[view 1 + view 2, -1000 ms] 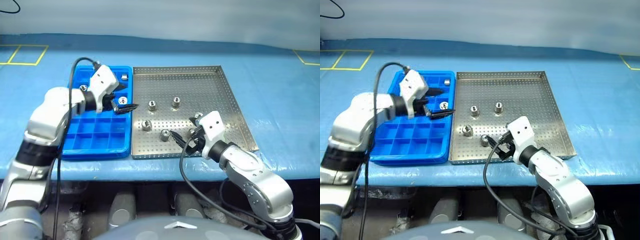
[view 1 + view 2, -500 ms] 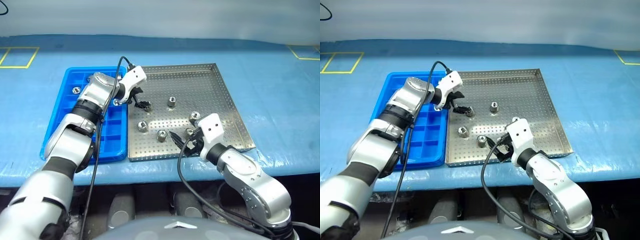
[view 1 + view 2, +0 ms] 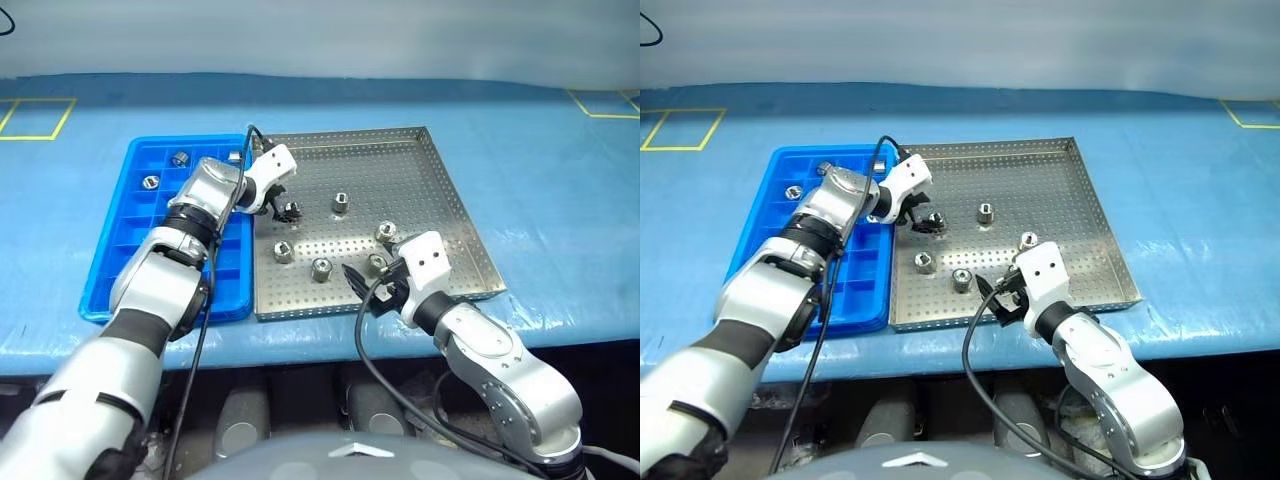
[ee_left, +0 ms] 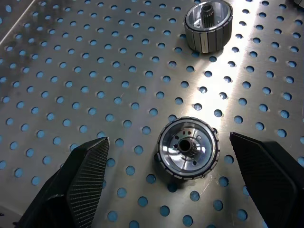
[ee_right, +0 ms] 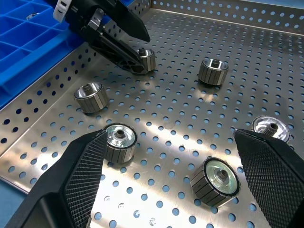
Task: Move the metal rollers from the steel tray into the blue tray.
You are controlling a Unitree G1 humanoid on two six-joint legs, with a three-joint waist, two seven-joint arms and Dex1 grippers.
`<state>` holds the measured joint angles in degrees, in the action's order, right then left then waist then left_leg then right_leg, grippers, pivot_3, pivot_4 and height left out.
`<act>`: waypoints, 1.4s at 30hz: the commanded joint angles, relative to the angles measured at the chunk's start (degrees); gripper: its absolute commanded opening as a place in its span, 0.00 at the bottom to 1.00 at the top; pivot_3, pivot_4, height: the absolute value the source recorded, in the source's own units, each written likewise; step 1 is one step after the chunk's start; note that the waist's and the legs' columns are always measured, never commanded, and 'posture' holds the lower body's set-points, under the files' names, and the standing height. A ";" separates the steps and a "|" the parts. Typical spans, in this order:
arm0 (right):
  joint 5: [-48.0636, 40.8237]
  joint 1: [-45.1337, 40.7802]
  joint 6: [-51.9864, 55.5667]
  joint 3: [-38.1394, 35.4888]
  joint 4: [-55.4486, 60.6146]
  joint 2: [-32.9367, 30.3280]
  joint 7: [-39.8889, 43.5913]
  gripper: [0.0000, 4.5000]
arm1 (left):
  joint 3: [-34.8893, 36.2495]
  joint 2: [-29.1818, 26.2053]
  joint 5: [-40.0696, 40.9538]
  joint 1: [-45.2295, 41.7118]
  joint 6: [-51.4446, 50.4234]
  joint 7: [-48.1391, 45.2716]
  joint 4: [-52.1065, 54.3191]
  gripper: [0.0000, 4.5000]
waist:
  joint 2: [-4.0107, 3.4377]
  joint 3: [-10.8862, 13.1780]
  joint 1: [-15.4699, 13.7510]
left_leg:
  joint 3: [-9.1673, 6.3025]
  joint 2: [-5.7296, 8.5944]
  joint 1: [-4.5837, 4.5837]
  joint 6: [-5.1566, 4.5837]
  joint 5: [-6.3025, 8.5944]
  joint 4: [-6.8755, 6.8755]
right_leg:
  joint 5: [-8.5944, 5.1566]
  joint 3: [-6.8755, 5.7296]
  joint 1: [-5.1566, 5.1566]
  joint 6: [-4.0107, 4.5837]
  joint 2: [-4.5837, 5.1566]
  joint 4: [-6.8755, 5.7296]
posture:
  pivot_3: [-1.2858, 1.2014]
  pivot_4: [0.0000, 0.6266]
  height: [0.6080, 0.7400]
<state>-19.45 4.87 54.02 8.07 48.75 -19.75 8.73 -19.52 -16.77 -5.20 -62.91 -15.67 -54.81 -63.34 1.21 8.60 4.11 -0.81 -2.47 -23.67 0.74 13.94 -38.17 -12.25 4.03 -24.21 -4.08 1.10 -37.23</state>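
Left gripper (image 4: 164, 175) jaws wide, straddling one roller (image 4: 188, 147) on the steel tray (image 3: 440, 190), not closed on it. That roller sits near the tray's edge next to the blue tray (image 3: 120, 270). Right gripper (image 5: 166, 175) also wide, empty, hovering over the steel tray's near edge. Five more rollers loose on the steel tray; three already in blue tray far cells (image 3: 150, 182). Both trays on the blue counter (image 3: 560, 180).

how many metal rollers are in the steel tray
6 rollers: one between the open left end effector's jaws, one right of it, two toward the front left, two beside the right end effector.
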 commanded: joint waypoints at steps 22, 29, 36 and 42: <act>0.87 -2.63 -1.32 0.12 1.10 2.62 -1.34 1.00 | 14.22 -5.65 5.17 5.92 -5.85 1.95 24.11 0.39 | -0.04 -0.02 0.82 | 0.00 0.00 -0.12 0.00 0.00 0.12 | 0.09 0.04 -0.17 0.13 0.01 -0.03 | 0.49 0.24 1.00; 1.73 -4.77 -2.20 2.60 -1.67 4.60 -1.17 1.00 | 26.22 -14.09 2.93 26.56 -17.67 17.33 59.15 0.39 | -0.04 0.00 0.61 | 0.00 -0.05 0.02 0.02 -0.01 0.20 | -0.07 0.06 -0.35 0.39 -0.01 -0.58 | 0.52 0.24 1.00; 1.85 -8.16 -3.56 5.32 -6.01 5.65 0.89 1.00 | 36.67 -14.26 -1.75 43.56 -28.46 32.55 79.72 0.39 | 0.03 0.01 -2.50 | -0.11 -0.04 0.13 0.14 -0.08 0.12 | -0.16 -0.09 -0.20 0.33 0.02 -0.62 | 0.56 0.24 1.00; 2.07 -10.26 -4.13 6.84 -8.24 6.05 2.77 1.00 | 41.44 -8.65 -0.58 50.93 -29.23 39.99 83.47 0.39 | 0.12 -0.03 -4.95 | -0.17 -0.02 0.15 0.33 -0.20 0.05 | -0.30 -0.19 -0.13 0.48 0.04 -0.60 | 0.57 0.24 1.00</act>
<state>-17.24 -4.59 51.25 15.03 39.82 -13.80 11.06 20.64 -25.85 -6.08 -11.80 -45.76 -16.46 16.96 1.33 8.56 -0.84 -0.99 -2.50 -23.50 1.08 13.74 -38.11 -12.56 3.84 -24.32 -3.57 1.14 -37.83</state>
